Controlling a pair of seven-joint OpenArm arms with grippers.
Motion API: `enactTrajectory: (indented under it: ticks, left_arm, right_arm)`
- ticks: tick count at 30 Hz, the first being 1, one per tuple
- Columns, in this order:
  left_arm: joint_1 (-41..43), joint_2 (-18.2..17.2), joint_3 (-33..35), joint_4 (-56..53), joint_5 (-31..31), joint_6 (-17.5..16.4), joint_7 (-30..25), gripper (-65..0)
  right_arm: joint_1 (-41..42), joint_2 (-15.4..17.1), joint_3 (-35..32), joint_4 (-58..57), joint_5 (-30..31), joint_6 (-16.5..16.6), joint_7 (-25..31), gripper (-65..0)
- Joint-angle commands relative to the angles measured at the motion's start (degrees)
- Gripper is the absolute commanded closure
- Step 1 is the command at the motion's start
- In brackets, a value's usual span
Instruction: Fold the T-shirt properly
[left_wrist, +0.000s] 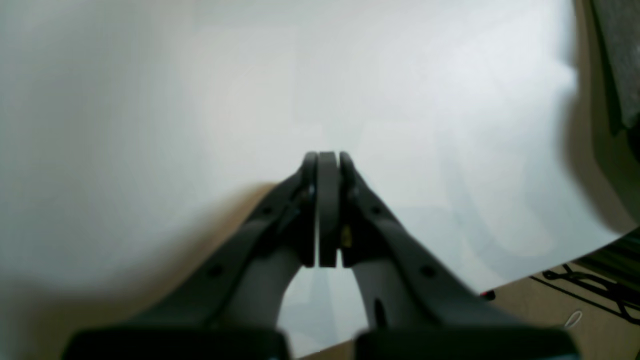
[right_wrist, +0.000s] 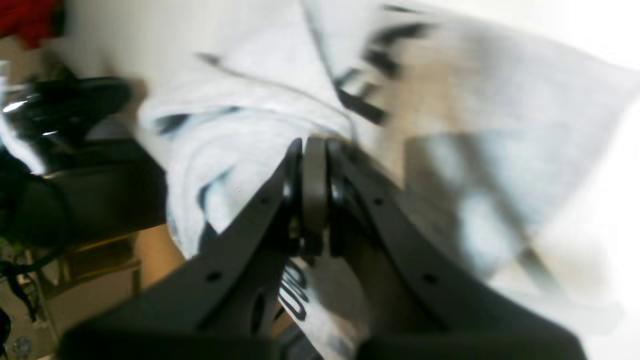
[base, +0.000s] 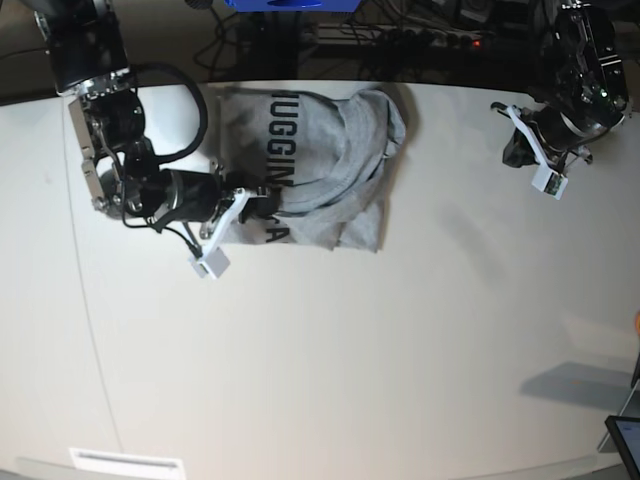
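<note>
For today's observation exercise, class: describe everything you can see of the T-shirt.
The T-shirt is heather-grey, soft cotton by its look, with black block capitals showing across it. It lies crumpled and partly doubled over at the far edge of the white table, folds bunched toward one side, not yet neatly folded. The right gripper is at its lettered edge, fingers shut; whether it pinches cloth is unclear. The left gripper is well apart.

We saw a wide white table (base: 350, 350); the crumpled grey T-shirt (base: 320, 170) with black lettering lay directly on it near the far edge.
</note>
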Motion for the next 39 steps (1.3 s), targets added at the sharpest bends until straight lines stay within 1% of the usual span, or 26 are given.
enactTrajectory:
  ticks: [1,10,16,22,24,31,34,39]
  left_arm:
    - [-0.1,-1.0,-0.4,0.8,-0.8,-0.1,-0.9,-0.3]
    - [-0.3,-1.0,-0.4,0.8,-0.8,-0.1,-0.9,-0.3]
    - [-0.3,-1.0,-0.4,0.8,-0.8,-0.1,-0.9,-0.3]
    - [-0.4,-1.1,-0.4,0.8,-0.8,-0.1,-0.9,-0.5]
    - [-0.4,-1.1,-0.4,0.8,-0.8,-0.1,-0.9,-0.5]
    - [-0.4,-1.0,-0.4,0.8,-0.8,-0.1,-0.9,-0.5]
    - [-0.4,-1.0,-0.4,0.8,-0.8,-0.1,-0.9,-0.5]
    - [-0.4,-1.0,-0.4,0.8,-0.8,-0.1,-0.9,-0.5]
  right_arm:
    - [0.5,-0.1,0.3,0.8,1.3,0.5,0.4,-0.3]
    - [0.4,0.0,0.6,0.8,0.9,0.1,0.8,-0.3]
    - [-0.4,-0.4,0.4,0.6,-6.3,0.1,1.6,-0.3]
    - [-0.5,-0.4,0.4,0.5,-7.2,0.1,1.6,-0.3]
    - [-0.5,-0.8,0.4,0.5,-7.2,0.1,1.6,-0.3]
    - [0.2,-4.5,-0.6,0.5,-7.1,0.1,1.2,-0.3]
    - [1.1,-5.0,-3.2,0.4,-7.1,0.1,1.6,-0.3]
    - [2.4,-5.8,-4.1,-0.4,-7.1,0.1,1.6,-0.3]
